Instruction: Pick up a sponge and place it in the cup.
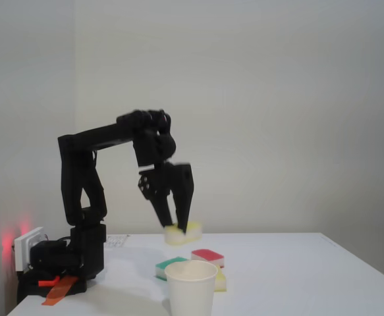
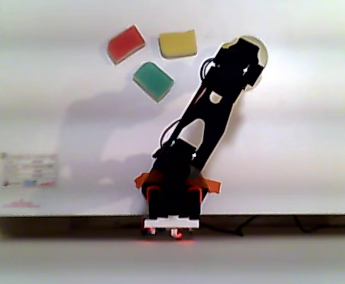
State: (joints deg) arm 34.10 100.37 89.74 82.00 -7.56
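Observation:
My black gripper (image 1: 177, 228) hangs fingers-down, shut on the sponge (image 1: 184, 232), a small pale yellow foam block held clear of the table. The cup (image 1: 192, 288), plain white paper, stands upright at the front of the fixed view, nearer the camera than the gripper. In the other view the arm (image 2: 219, 100) reaches to the upper right. Its head covers most of the cup (image 2: 263, 52), of which a sliver of white rim shows. The sponge is above the cup's rim, not inside the cup.
Three sponges lie on the white table: green-topped (image 1: 171, 265) (image 2: 153, 81), red-topped (image 1: 208, 257) (image 2: 126, 44) and yellow (image 1: 220, 282) (image 2: 178, 43). The arm's base (image 1: 60, 263) (image 2: 172, 189) sits at the table edge, beside a white box (image 1: 27, 247) with a red light.

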